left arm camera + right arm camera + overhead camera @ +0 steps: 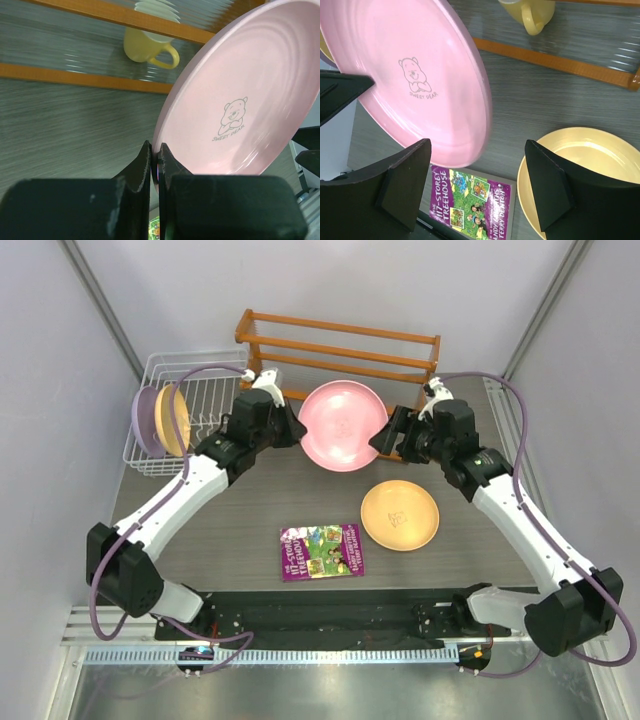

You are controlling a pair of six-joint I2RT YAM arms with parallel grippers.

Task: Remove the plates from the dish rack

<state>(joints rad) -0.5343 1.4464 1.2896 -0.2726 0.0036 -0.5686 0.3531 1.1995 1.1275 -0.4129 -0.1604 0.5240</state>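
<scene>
The left gripper (298, 430) pinches the pink plate (343, 425) by one rim; the right gripper (384, 440), spread wide, seemingly straddles the opposite rim.

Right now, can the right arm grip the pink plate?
Probably yes: the right gripper is open at the rim of the pink plate, nothing between; the left gripper pinches the opposite edge.

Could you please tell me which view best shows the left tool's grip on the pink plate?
Left wrist: the left tool pinches the pink plate at its rim. From above, that contact is hard to see; the right wrist view shows mainly the plate's face.
</scene>
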